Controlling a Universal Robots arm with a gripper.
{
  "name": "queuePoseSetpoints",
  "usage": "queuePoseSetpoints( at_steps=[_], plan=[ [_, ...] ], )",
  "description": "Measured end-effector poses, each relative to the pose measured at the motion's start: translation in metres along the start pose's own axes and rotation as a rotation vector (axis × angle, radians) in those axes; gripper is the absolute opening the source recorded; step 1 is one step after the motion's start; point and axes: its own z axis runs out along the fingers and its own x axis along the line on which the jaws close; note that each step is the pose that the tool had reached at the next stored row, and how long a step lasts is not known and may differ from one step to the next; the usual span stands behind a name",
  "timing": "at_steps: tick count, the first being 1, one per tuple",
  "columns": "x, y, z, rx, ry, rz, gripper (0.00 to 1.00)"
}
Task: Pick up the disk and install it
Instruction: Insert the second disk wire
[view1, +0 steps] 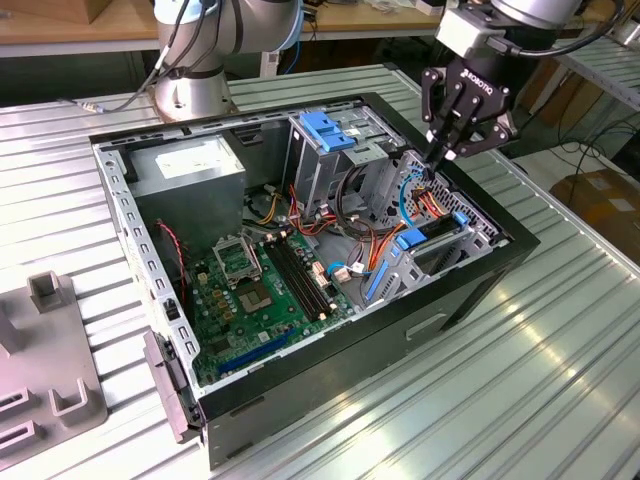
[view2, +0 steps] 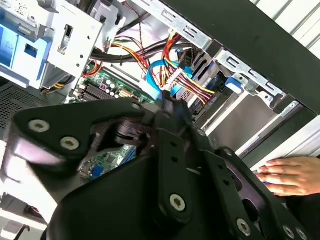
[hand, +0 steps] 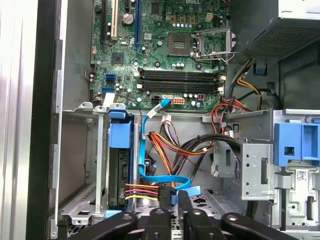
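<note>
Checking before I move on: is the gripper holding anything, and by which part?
Not the disk, which is seated. The gripper has its fingers together at the cable bundle; whether they pinch a cable cannot be told.

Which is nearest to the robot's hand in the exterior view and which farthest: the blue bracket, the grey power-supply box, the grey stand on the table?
From the hand:
1. blue bracket, atop the metal cage.
2. power-supply box, in the corner of the case toward the exterior view's left.
3. grey stand, outside the case, at the exterior view's left edge.
</note>
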Motion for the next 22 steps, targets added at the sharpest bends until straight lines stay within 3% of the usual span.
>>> queuePoseSetpoints(
  at_steps=[1,3,4,6,9,12,14,19,22],
  plan=[
    [-0.0009,0.0004,0.0003,0.0015,0.0021,-0.001,0.3],
    [-0.0043,0.0009,0.001,0.0048,0.0112,-0.004,0.3],
    [-0.006,0.0021,0.0015,0.0062,0.0209,-0.005,0.3],
    [-0.0074,0.0045,0.0021,0.0081,0.0339,-0.004,0.3],
    [-0.0108,0.0073,0.003,0.0089,0.0618,-0.004,0.3],
    [-0.0194,0.0072,0.0052,0.0088,0.0662,-0.004,0.3],
    [-0.0247,0.0072,0.007,0.0085,0.0764,-0.004,0.3],
    [-0.0264,0.0071,0.0095,0.0079,0.1201,-0.002,0.3],
    [-0.0266,0.007,0.0114,0.0076,0.1423,-0.001,0.29]
  ],
)
